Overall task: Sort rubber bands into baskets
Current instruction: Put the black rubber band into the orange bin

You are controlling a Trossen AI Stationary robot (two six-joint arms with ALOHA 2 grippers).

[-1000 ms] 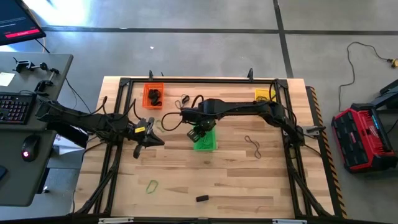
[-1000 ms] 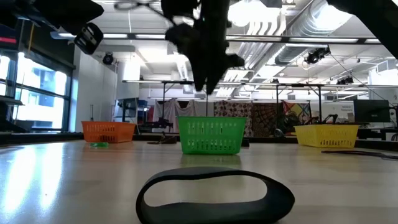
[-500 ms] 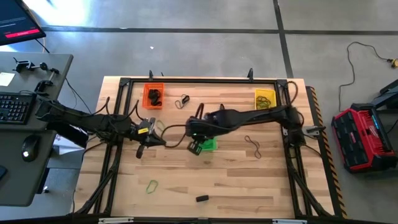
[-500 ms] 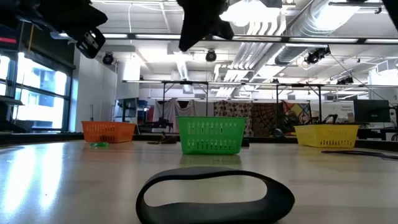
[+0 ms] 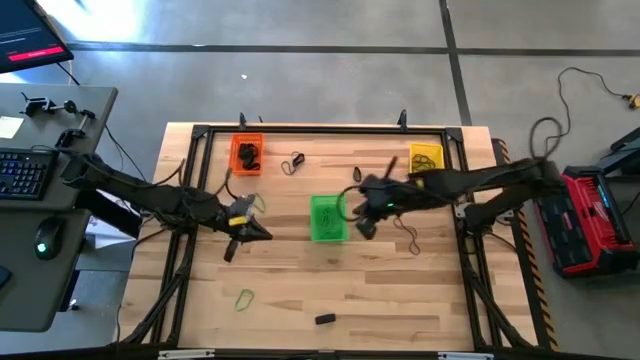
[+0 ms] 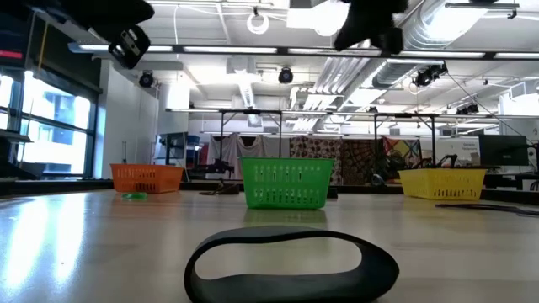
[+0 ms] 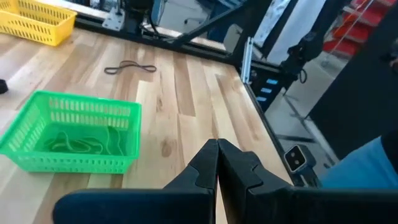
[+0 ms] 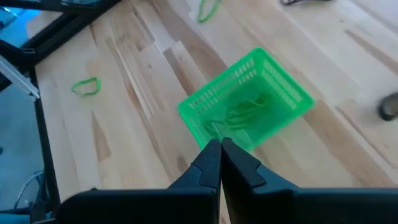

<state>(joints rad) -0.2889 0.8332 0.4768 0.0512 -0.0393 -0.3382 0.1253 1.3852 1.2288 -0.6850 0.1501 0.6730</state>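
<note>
Overhead, the green basket (image 5: 327, 218) is seen mid-tabletop, with the right tool (image 5: 366, 228) at its 3 o'clock and the left tool (image 5: 231, 247) at its 9 o'clock. At each wrist, fingers are pressed together, empty; green rubber bands (image 8: 244, 113) lie inside.

the wooden counter (image 5: 300, 280) is made of light planks, with a black metal frame (image 5: 320, 128) bolted around its edges. off its left side there's a grey desk (image 5: 30, 250) with a black keyboard (image 5: 25, 172), a mouse (image 5: 44, 238) glowing green, and the corner of a monitor (image 5: 30, 35) showing a red bar. on the grey floor over on the right sits a red and black case (image 5: 590, 215), and a thin cable (image 5: 575, 85) snakes across the floor above it. in the low view, the room behind has ceiling lights and big ducts (image 6: 421, 38), plus patterned cloths (image 6: 354, 160) hanging at the back.
</note>
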